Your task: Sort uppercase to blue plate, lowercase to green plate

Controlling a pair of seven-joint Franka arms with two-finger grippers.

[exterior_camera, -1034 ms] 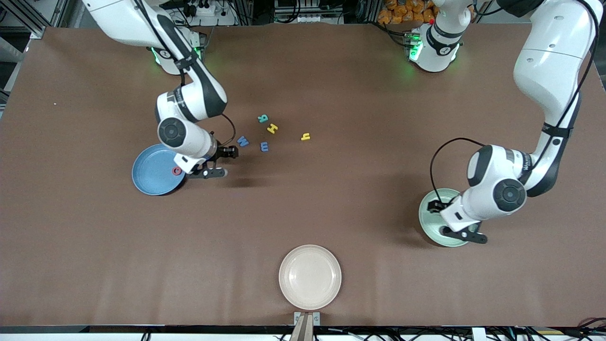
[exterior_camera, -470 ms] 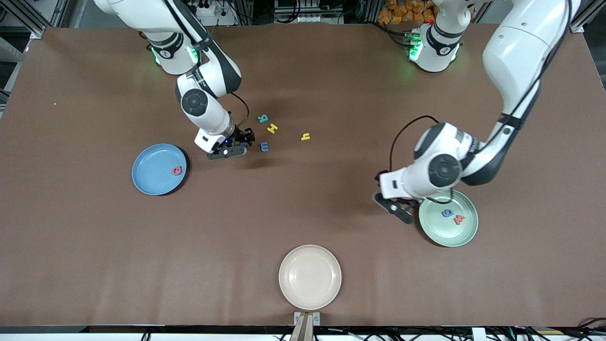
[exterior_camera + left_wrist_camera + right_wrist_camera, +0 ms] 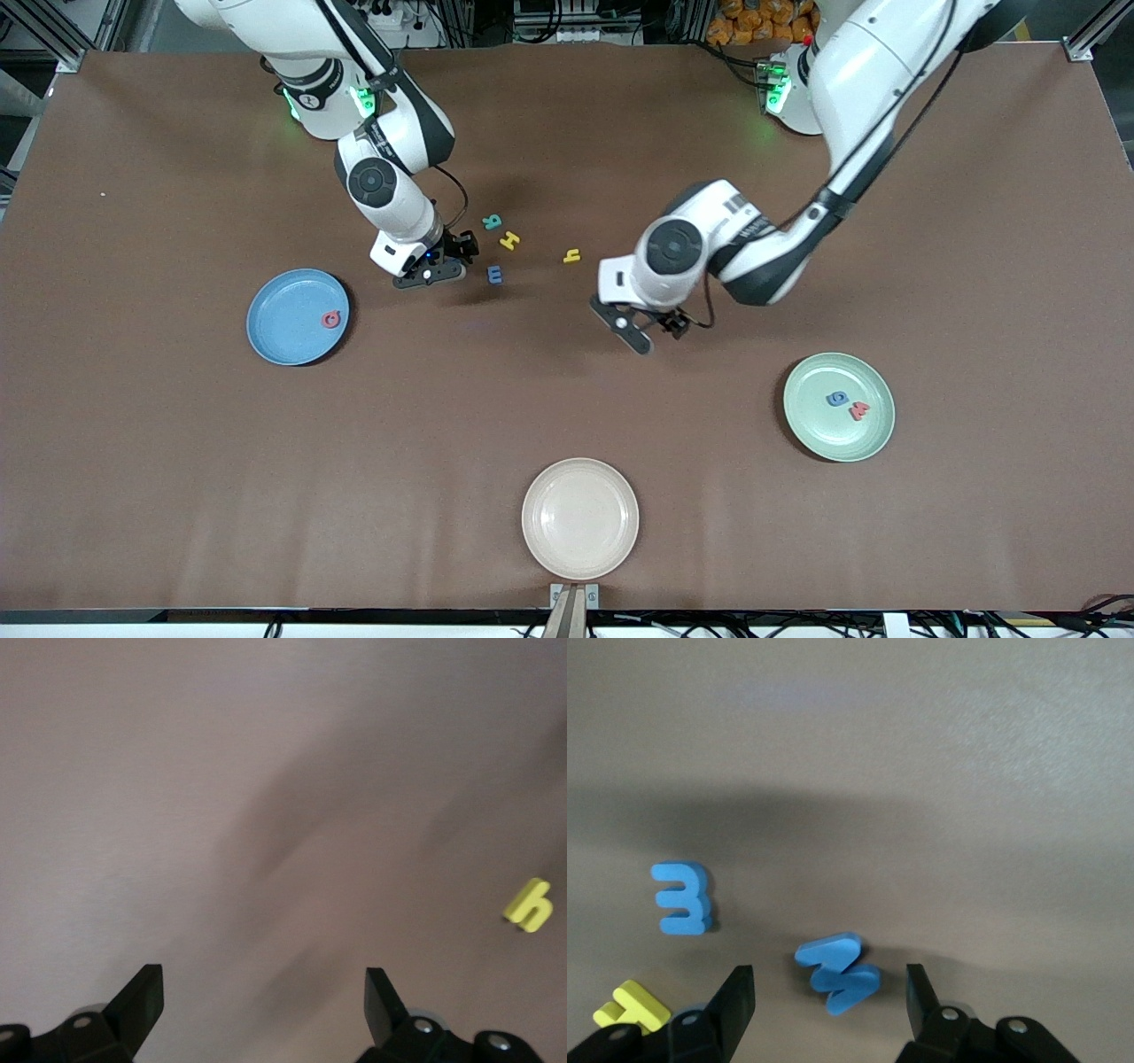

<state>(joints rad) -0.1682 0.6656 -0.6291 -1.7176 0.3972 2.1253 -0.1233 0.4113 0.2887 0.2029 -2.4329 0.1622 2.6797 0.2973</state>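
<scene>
**Two arms close on the last letters mid-counter**

My right end effector (image 3: 440,263) hangs low over the blue W (image 3: 838,974), fingers apart and straddling it, nothing gripped yet. My left end effector (image 3: 651,328) is over bare counter (image 3: 177,496) near the small yellow h (image 3: 572,256), spread fully apart and empty. The blue plate (image 3: 275,341), toward my right arm's end, holds only the red Q (image 3: 331,319); the green plate (image 3: 811,434), toward my left arm's end, holds the blue g (image 3: 837,399) and red w (image 3: 858,410). Loose mid-counter lie the teal R (image 3: 492,221), the yellow H (image 3: 509,239) and another blue letter (image 3: 495,275), which looks like a small m. The cream plate (image 3: 540,540) sits empty, nearest the front camera.

The risks, as I judge them: the W lies skewed between my right fingers, so closing off-centre could pinch a corner and flick it aside or spin it out. The H sits close by the left finger of my right end effector, and a descent could nudge it. The two blue letters are near each other and easily confused. My left arm, heading for the h, enters the same cluster my right arm works in, and the arms could crowd each other.
</scene>
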